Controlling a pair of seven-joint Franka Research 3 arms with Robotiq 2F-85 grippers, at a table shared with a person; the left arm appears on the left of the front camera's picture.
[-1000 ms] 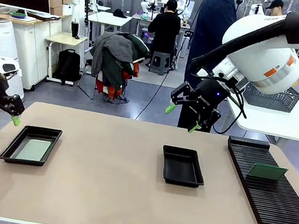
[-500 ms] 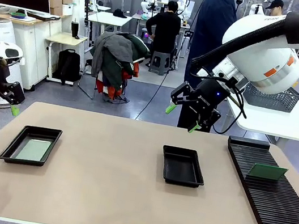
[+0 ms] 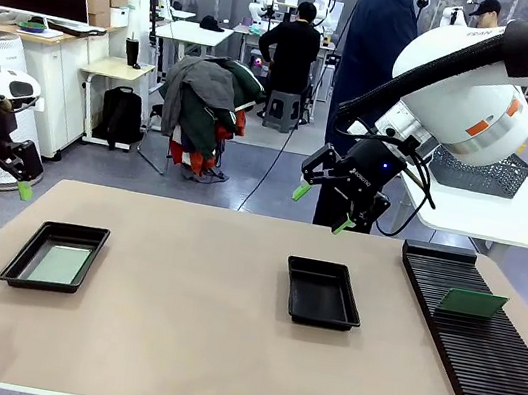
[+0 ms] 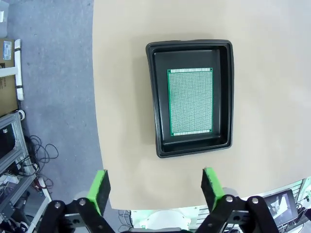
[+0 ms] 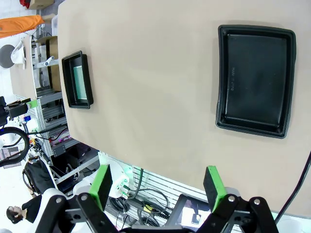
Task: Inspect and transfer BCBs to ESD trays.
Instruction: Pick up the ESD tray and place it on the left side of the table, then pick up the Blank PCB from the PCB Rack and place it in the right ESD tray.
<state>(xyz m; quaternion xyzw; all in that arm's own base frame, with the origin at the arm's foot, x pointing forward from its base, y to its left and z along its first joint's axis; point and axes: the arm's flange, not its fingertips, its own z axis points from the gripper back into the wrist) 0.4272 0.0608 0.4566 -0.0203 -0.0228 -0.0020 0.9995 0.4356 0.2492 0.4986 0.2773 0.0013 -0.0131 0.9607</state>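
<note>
BCB (image 4: 190,101) flat in tray (image 4: 194,44), well beyond spread left jaws; right jaws spread, second tray (image 5: 252,82) well clear.

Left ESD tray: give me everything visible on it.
Shallow black rectangular tray, plastic-looking, with a raised rim and rounded corners. It sits flat on the tan table, near its left edge. One green perforated board lies flat on its floor, roughly centred. Nothing else touches it.
</note>
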